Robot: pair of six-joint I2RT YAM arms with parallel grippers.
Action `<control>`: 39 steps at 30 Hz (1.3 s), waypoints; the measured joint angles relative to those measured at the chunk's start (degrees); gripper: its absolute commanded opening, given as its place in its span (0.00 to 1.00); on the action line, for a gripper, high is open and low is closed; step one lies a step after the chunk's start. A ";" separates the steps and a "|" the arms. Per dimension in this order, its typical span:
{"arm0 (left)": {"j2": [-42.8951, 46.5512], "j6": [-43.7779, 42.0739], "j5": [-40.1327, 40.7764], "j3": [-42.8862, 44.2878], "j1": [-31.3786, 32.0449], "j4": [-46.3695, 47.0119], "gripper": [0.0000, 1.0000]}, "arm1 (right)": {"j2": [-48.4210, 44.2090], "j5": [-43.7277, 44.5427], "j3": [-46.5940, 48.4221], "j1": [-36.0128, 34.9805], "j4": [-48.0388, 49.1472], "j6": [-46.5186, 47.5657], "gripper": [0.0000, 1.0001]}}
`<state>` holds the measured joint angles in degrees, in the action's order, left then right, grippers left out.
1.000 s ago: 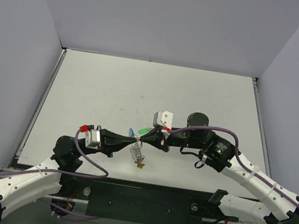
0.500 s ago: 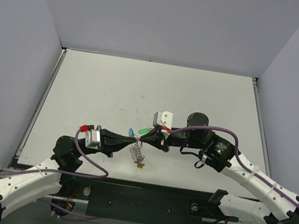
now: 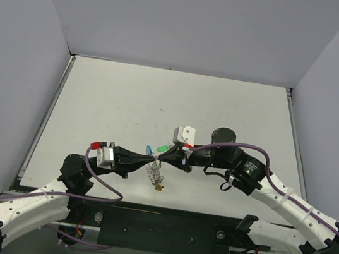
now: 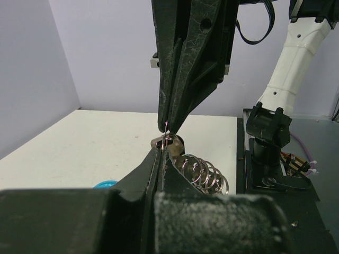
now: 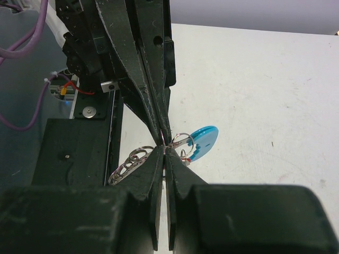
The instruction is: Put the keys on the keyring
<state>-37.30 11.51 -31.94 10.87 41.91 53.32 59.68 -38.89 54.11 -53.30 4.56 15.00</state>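
Observation:
My two grippers meet tip to tip above the table's near middle: the left gripper (image 3: 155, 157) and the right gripper (image 3: 161, 158), both shut. The keyring (image 3: 156, 173), a silvery wire coil, hangs below them with a yellow tag (image 3: 159, 188) at its end and a blue tag (image 3: 148, 149) beside it. In the left wrist view my left gripper (image 4: 164, 149) pinches the keyring (image 4: 206, 172) beside a silver key head (image 4: 160, 142). In the right wrist view my right gripper (image 5: 165, 150) nips thin metal by the keyring (image 5: 128, 162). A blue key tag (image 3: 162, 147) sits at its tip.
The white table (image 3: 224, 103) stretches far behind the grippers, with grey walls on three sides. A black base plate (image 3: 161, 228) and the arm mounts run along the near edge. Purple cables loop beside both arms.

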 measured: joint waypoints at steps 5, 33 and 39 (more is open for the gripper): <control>0.00 0.04 0.00 0.00 0.00 0.00 0.00 | 0.20 -0.02 -0.02 0.00 0.26 -0.13 0.00; 0.22 0.07 0.02 1.51 0.00 -4.92 0.00 | 1.03 0.39 -0.28 -0.33 -0.11 0.57 0.00; 1.16 0.17 0.00 1.79 0.00 -7.06 0.00 | 1.03 0.59 -0.28 -0.44 -1.38 2.23 0.00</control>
<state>-36.14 11.68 -31.94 12.67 41.91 46.26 60.71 -38.30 53.82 -53.74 3.18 17.23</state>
